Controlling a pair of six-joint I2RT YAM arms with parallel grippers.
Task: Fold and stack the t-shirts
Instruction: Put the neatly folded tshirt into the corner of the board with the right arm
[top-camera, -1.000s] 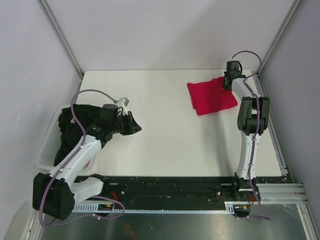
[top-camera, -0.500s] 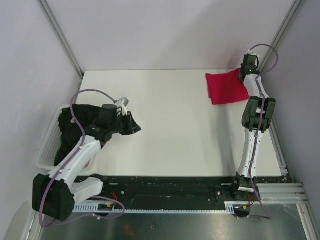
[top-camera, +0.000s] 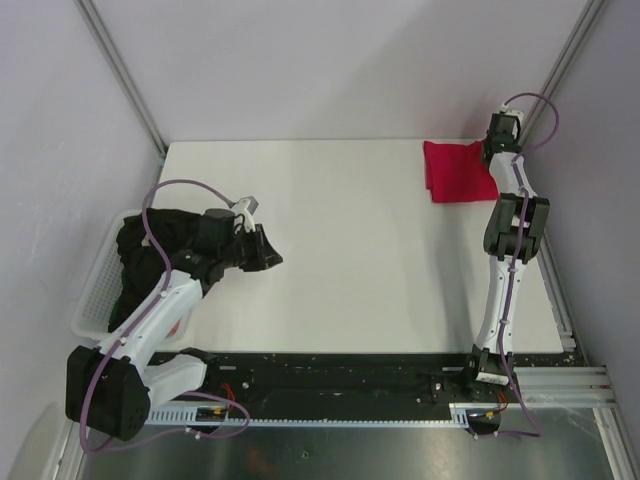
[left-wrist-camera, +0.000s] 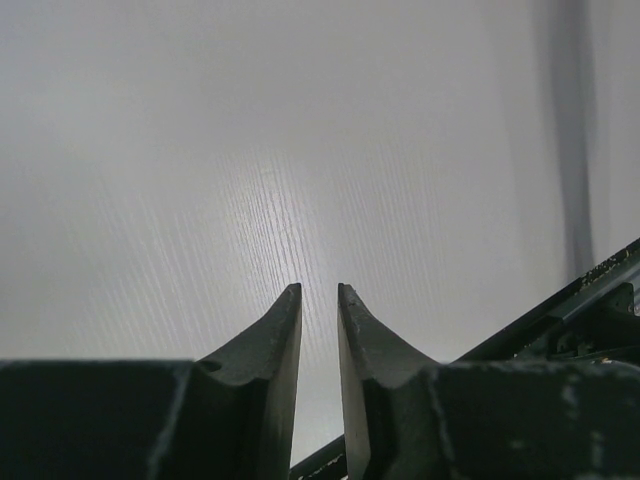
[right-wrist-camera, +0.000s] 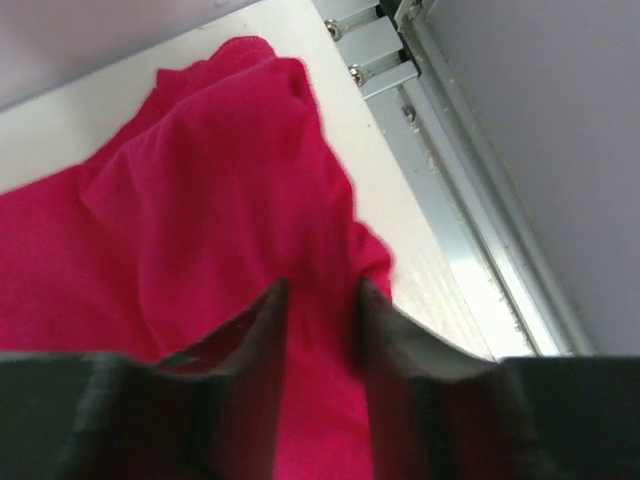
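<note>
Count first: two arms, two shirts I can actually make out, one basket. The bright crimson-red cloth t-shirt (top-camera: 455, 172) lies folded into a rough rectangle in the far right corner of the white table (top-camera: 350, 250). Its far side is close to the table's back edge. In the right wrist view, a rumpled fold of it (right-wrist-camera: 200, 200) reaches almost to the right edge, where a metal rail runs alongside. The right gripper (top-camera: 488, 157) sits right at that shirt's right side, with not much room between it and the side wall. Its fingers (right-wrist-camera: 250, 340) are parted a little with red cloth showing in the gap, and I can't tell if the fabric is touching the pads. The black or very dark cloth t-shirt (top-camera: 135, 255) is heaped in the white plastic lattice basket (top-camera: 95, 290) at the table's left edge, spilling over the rim toward the left arm. A tiny bit of pale pink (top-camera: 178, 328) peeks out near the basket's near end, too little to say what it is. The left gripper (top-camera: 268, 252) sits just past the basket, over bare white tabletop. In the left wrist view its fingers (left-wrist-camera: 280, 340) have a narrow slit between them and nothing is in it. Between the two arms is a wide stretch of plain white tabletop.
</note>
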